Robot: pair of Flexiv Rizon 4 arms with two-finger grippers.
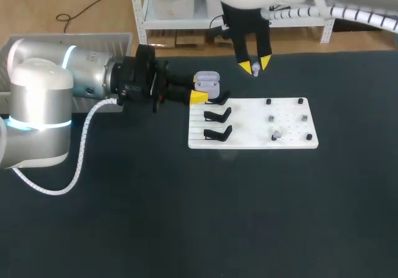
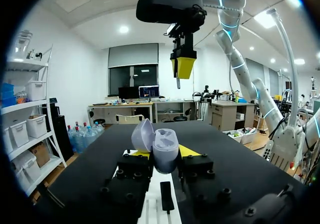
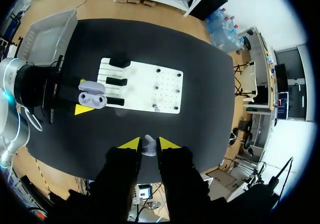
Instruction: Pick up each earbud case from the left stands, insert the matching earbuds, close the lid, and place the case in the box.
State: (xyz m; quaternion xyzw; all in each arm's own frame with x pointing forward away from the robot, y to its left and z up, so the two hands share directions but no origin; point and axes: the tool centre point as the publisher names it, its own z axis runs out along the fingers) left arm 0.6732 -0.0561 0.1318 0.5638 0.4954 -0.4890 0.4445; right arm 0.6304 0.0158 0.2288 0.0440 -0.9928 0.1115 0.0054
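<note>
The open pale lavender plastic earbud case (image 2: 162,151) is pinched by the left claw (image 2: 163,153) at the black-stand (image 1: 217,122) end of the flat white board (image 1: 292,142) on the dark bench (image 1: 186,216). A small white earbud (image 3: 149,147) is pinched by the right claw (image 3: 149,144), raised beyond the board.

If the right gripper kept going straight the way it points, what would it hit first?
The right gripper, shut on an earbud, points straight down. It would probably meet the white board near its edge, or the black table just beside it; depth is unclear.
</note>
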